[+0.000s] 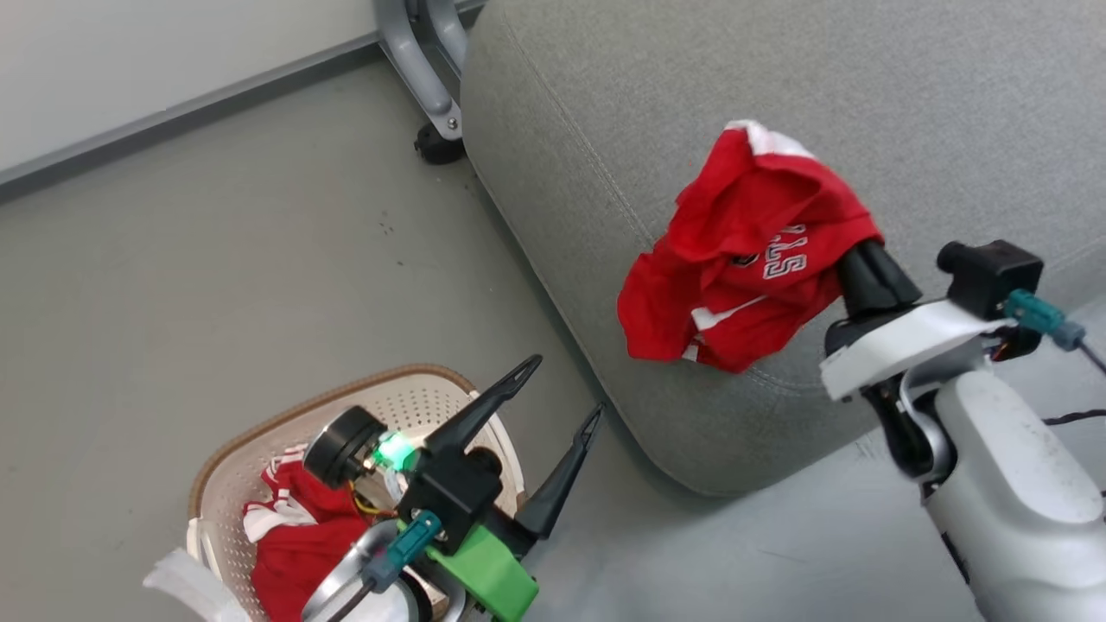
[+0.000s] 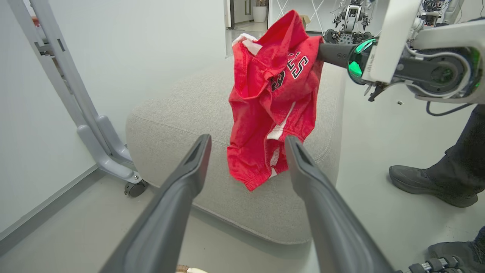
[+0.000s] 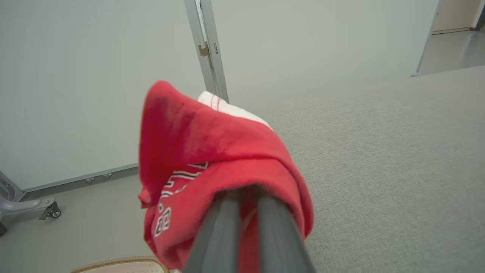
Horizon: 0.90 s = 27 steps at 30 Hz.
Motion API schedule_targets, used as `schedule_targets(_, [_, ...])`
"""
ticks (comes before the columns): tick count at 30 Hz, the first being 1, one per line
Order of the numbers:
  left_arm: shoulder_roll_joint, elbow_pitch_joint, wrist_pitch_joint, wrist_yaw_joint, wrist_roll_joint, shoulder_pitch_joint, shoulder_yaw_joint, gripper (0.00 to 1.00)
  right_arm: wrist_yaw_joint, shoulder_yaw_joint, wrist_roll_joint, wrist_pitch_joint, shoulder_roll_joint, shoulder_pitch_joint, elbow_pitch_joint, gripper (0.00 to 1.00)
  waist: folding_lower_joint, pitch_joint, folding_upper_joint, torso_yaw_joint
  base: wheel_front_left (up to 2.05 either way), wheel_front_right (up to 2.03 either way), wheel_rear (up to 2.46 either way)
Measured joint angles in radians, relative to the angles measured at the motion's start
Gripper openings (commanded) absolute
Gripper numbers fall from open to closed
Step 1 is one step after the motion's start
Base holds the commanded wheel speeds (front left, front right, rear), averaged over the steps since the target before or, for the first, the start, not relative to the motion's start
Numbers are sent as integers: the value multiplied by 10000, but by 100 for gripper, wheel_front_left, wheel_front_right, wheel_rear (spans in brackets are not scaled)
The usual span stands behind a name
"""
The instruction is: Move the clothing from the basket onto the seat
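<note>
One red piece of clothing [image 1: 743, 250] with white trim and lettering hangs bunched from my right gripper [image 1: 861, 266], which is shut on it above the near corner of the grey seat [image 1: 605, 104]. In the right wrist view the shut fingers [image 3: 227, 227] vanish into the red cloth [image 3: 212, 151]. A second red garment [image 1: 298, 540] lies in the cream basket [image 1: 259, 423] on the floor at lower left. My left gripper [image 1: 563, 387] hovers open over the basket's right side, holding nothing. Its wrist view looks past its spread fingers [image 2: 189, 170] at the hanging garment [image 2: 265, 113].
A grey metal frame leg on a caster [image 1: 436, 121] stands by the seat's far corner, near the wall. A person's dark shoe [image 2: 428, 182] and trouser leg are on the floor to the seat's right. Bare grey floor [image 1: 259, 259] lies between basket and wall.
</note>
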Motion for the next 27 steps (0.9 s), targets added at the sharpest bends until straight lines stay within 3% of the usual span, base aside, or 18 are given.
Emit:
schedule_targets(9, [-88, -222, 295, -430, 522, -1493, -337, 100, 0, -1946, 31, -48, -445, -1776, 180, 0, 0, 1329, 0, 26, 0, 0, 0])
schedule_targets(15, [-238, -167, 148, -508, 830, -2262, -408, 100, 0, -3009, -107, -52, -1239, -3403, 422, 0, 1, 2378, 0, 562, 0, 0, 0])
schedule_targets(20, [-347, -77, -25, -546, 991, -2810, -470, 100, -2, -3599, -69, -54, -1733, -4167, 1417, 0, 1, 3131, 0, 1192, 0, 0, 0])
schedule_targets(27, [-401, 215, -263, -545, 1026, -2997, -529, 100, 0, -3965, -199, -54, -1402, -4121, 2640, 0, 2, 3954, 0, 1957, 0, 0, 0])
